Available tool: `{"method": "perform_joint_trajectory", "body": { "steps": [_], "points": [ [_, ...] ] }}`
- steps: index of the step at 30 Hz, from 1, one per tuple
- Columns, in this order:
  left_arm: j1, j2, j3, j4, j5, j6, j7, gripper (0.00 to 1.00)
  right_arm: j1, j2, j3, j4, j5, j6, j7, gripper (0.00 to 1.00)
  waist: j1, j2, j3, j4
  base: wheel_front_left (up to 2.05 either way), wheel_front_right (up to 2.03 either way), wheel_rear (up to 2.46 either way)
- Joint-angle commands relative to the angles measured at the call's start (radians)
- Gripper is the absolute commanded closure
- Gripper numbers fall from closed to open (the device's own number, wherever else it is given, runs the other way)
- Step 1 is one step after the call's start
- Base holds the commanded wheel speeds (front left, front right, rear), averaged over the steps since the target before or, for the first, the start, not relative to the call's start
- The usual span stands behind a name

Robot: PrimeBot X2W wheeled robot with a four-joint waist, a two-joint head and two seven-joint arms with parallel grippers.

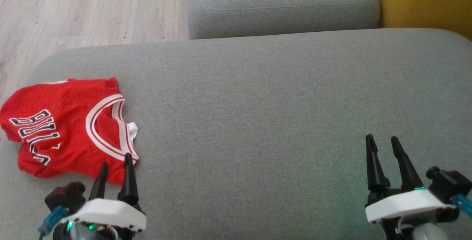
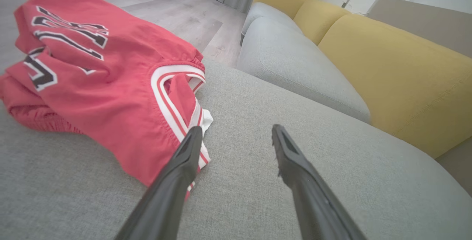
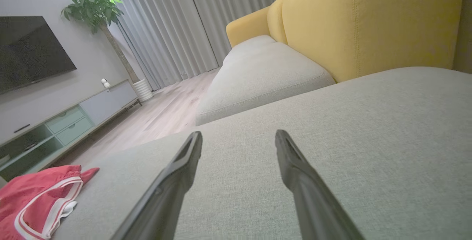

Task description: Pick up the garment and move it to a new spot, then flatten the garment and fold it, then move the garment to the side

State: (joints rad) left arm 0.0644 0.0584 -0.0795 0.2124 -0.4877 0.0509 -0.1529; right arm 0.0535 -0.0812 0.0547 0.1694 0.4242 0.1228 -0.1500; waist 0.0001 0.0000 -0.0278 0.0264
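Soft, even light falls on the grey sofa seat, leaving only faint shadows. A green glow tints the fabric near the right gripper. Both wrist views bow lines at their edges and blur whatever lies nearest.

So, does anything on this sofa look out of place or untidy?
The red jersey lies rumpled at the left end of the grey cushion, collar bunched and lettering turned sideways in the head view. Nothing looks spilled or damaged.
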Motion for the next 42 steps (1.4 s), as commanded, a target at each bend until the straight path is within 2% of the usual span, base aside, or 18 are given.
{"method": "perform_joint_trajectory", "body": {
  "steps": [1, 14, 30, 42],
  "points": [
    [-0.022, 0.015, 0.021, -0.041, 0.044, 0.008, -0.018, 0.00, -0.018, -0.025, 0.020, -0.038, -0.041, 0.006, -0.020, 0.00, 0.0000, 0.0000, 0.000, 0.000, 0.00, 0.00, 0.00],
    [-0.006, 0.022, 0.001, -0.053, 0.221, 0.025, -0.056, 0.00, -0.007, -0.031, 0.004, -0.019, -0.191, 0.007, -0.059, 0.00, -0.0001, 0.0000, -0.006, -0.002, 0.00, 0.00, 0.00],
    [0.011, 0.026, -0.011, -0.056, 0.415, 0.047, -0.103, 0.00, -0.005, -0.027, 0.012, 0.021, -0.313, 0.008, -0.106, 0.00, -0.0001, 0.0000, -0.010, 0.007, 0.00, 0.00, 0.00],
    [0.017, 0.022, 0.003, -0.053, 0.425, 0.043, -0.109, 0.00, -0.007, -0.016, 0.000, 0.066, -0.242, 0.008, -0.112, 0.00, -0.0001, 0.0000, -0.013, 0.005, 0.00, 0.00, 0.00]
  ]
}}
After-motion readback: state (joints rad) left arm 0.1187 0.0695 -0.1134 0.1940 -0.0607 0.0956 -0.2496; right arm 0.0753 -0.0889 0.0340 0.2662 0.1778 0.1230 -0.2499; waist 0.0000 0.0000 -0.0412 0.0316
